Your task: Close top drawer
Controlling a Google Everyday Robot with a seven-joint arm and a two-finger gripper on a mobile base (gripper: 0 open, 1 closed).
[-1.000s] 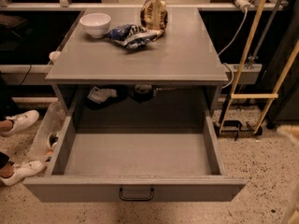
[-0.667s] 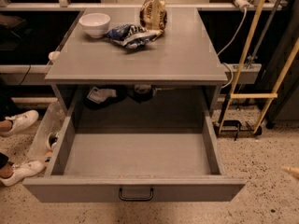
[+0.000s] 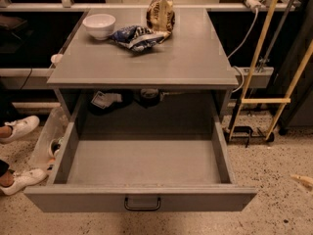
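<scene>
The top drawer is a large deep grey drawer pulled far out from under the grey counter. Its inside is empty except for a few items at the back. Its wide front panel faces me at the bottom of the view, with a small black bar handle at its centre. Only a small pale tip of my gripper shows at the right edge, low over the floor. It is to the right of the drawer's front corner and apart from it.
On the counter stand a white bowl, a blue snack bag and a brown bag. A person's white shoes are on the floor at the left. A yellow-barred frame and cables stand at the right.
The pale gripper tip at the right edge has moved downward, from about mid-height to low near the floor. The drawer has not moved.
</scene>
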